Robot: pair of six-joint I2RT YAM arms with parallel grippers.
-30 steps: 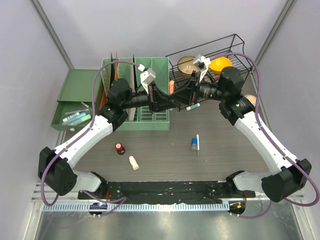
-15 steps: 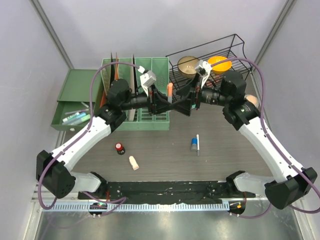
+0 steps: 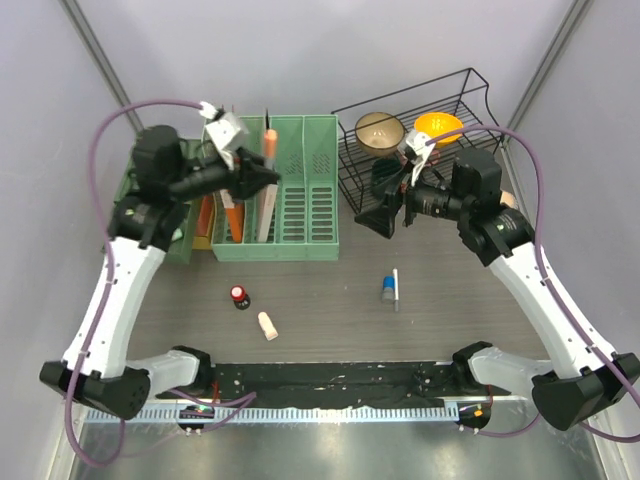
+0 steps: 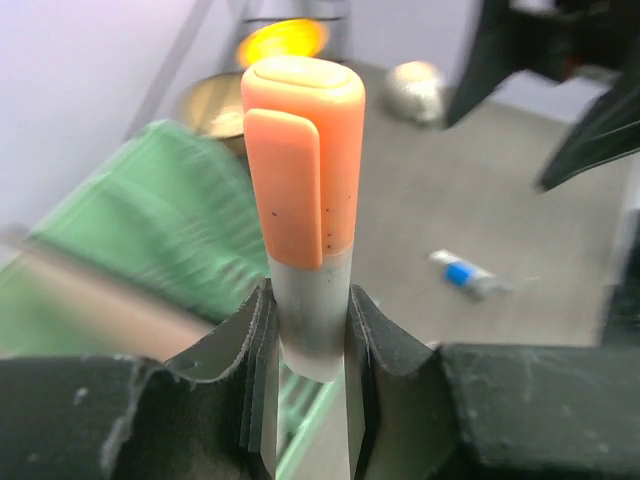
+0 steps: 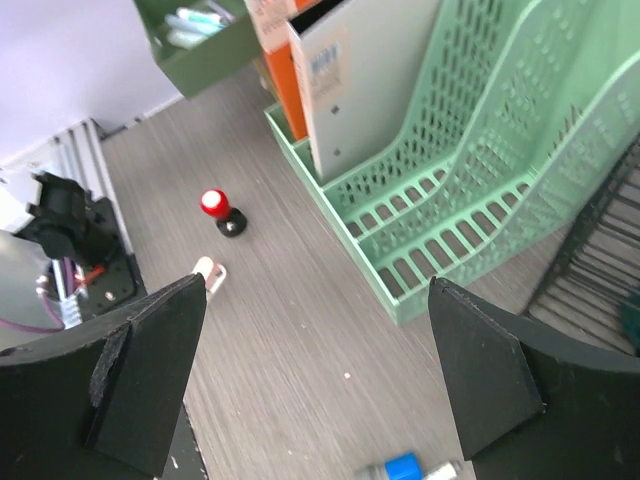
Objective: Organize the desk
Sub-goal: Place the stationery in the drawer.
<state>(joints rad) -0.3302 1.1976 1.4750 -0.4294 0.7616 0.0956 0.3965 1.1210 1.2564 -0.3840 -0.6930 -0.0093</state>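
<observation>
Left arm has swung away from the mid-counter meeting point and now sits over the green file rack (image 3: pixel 300 215); right arm has pulled back toward the black wire basket (image 3: pixel 470 100).

- Left end effector (image 4: pixel 310 340): clamped on the grey barrel of an orange-capped marker (image 4: pixel 303 170), cap end up, held above the rack's left slots.
- Right end effector (image 5: pixel 315 380): fingers spread wide, nothing between them, hovering just in front of the basket.
- Counter (image 3: pixel 330 300): large flat rectangle, dark grey-brown wood grain. It fills the middle of the overhead view under both arms. A black rail (image 3: pixel 330 380) and a metal strip (image 3: pixel 330 412) run along its near edge.
- Rack: standing at the back left of the counter. An orange folder (image 5: pixel 285 70) and a pale binder (image 5: pixel 350 80) stand upright in its left slots.
- Basket: back right, holding a tan bowl (image 3: pixel 380 130) and an orange bowl (image 3: pixel 440 125) side by side.
- Green drawer (image 5: pixel 215 50): open, left of the rack, with teal and white pen-like items inside.
- Loose on the counter: a small red-topped black item (image 3: pixel 239 296), a cream cap-shaped piece (image 3: pixel 267 325) near it, a blue-capped tube (image 3: pixel 388 289) just beside a white pen (image 3: pixel 396 288).
- Writing: blue print on the binder's spine, too small to read.
</observation>
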